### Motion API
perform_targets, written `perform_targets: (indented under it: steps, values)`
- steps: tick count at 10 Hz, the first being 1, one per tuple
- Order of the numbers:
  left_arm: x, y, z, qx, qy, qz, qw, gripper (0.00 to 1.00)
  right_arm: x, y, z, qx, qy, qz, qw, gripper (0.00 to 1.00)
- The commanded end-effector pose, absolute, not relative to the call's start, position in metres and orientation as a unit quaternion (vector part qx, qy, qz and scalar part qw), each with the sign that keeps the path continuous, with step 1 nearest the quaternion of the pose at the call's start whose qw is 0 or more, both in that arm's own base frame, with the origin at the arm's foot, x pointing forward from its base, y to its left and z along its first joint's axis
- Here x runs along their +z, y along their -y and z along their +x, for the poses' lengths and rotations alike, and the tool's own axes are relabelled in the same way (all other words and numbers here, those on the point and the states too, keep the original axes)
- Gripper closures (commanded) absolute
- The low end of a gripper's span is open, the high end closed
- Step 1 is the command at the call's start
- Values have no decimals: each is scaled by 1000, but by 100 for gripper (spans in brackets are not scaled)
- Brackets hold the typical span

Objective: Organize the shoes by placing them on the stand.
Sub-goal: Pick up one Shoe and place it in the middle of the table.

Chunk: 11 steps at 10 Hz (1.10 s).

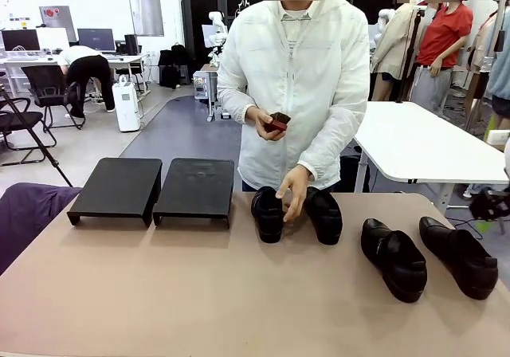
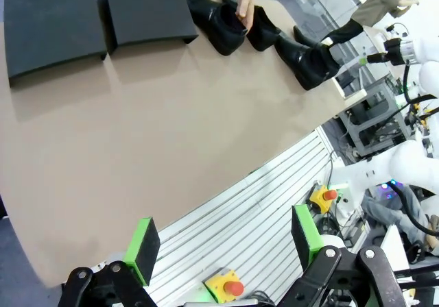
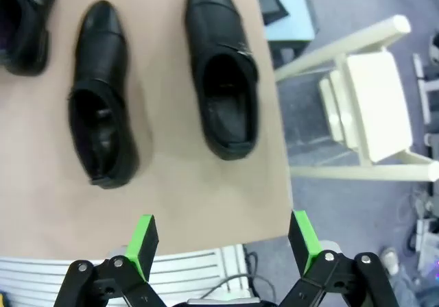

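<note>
Hanging above the robot's side of the table (image 1: pixel 159 293), the left gripper (image 2: pixel 224 242) and right gripper (image 3: pixel 222 240) both stand wide apart and empty. At the right lie two shoes side by side, an inner shoe (image 1: pixel 394 259) and an outer shoe (image 1: pixel 460 256). Farther back, two middle shoes (image 1: pixel 268 213) sit together just right of the stand (image 1: pixel 196 188), whose two platforms are bare. One hand (image 1: pixel 293 191) of the person rests fingers-down on that pair. The other hand (image 1: pixel 265 124) grips a small dark red object (image 1: pixel 278 121) at chest height.
</note>
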State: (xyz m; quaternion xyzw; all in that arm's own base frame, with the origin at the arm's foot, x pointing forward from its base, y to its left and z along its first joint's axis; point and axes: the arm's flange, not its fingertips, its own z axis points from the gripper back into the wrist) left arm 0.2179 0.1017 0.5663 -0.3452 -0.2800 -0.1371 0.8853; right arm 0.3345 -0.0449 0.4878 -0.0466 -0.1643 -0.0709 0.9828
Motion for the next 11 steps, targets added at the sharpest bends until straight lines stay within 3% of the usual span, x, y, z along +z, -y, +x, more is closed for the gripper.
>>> perform_targets:
  steps: [1,3,7,11]
  values:
    - [566,-101,218,-146,286,-352,879,0,488,54,332,-77,158,-65,982,0]
    - [566,-101,218,-146,286,-352,879,0,488,42,335,-68,165,-44,983,0]
    - [566,-101,218,-146,286,-352,879,0,439,28,434,-21,130,-31,991,0]
    - [566,-101,218,-146,286,-352,879,0,391,40,478,-15,98,36,994,0]
